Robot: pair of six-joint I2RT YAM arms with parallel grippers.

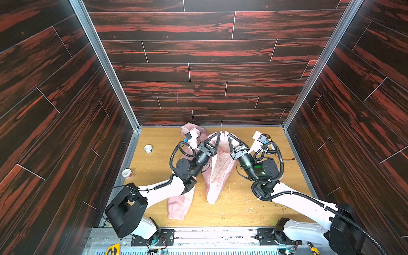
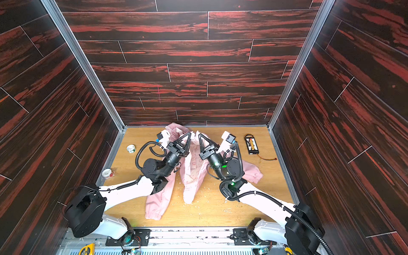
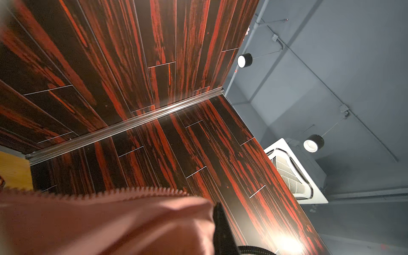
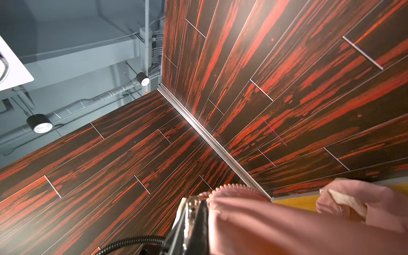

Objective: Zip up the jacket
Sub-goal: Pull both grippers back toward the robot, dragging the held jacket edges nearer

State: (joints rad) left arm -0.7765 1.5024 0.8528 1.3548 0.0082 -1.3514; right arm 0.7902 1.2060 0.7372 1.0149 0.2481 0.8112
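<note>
jacket (image 1: 218, 176): pale pink, near the middle of the wooden table. Its upper part is lifted off the surface by both grippers and its lower part drapes down onto the wood.
left gripper (image 1: 219, 133): jaws pressed together on 1 front edge of the jacket. In the left wrist view a row of zipper teeth (image 3: 141, 190) runs along the fabric's edge up to the dark finger (image 3: 219, 218).
right gripper (image 1: 228, 134): jaws likewise closed, pinching the opposite front edge. In the right wrist view pink zipper teeth curl over just beside its finger.
tips: the 2 gripper tips stand near each other without touching in both top views, and the jacket front is open between them.
printed panel (image 1: 221, 162): paler cloth with faint lettering, hanging between the 2 arms.
sleeve (image 1: 180, 205): lies under the left arm, with its gathered cuff (image 1: 175, 216) toward the table's near edge. A 2nd sleeve shows beside the right arm in a top view.
bunched fabric (image 1: 189, 129): a pink lump close to the back wall, behind the left gripper.
table (image 1: 242, 212): light wood, scattered with pale crumbs.
far roll (image 1: 148, 148): tape, on the left side, well apart from the jacket.
near roll (image 1: 127, 173): tape, at the left edge.
connector board (image 2: 251, 144): black, at the right rear, with a thin wire (image 2: 266, 158) trailing from it.
walls (image 1: 198, 55): dark panels streaked red on 3 sides.
</note>
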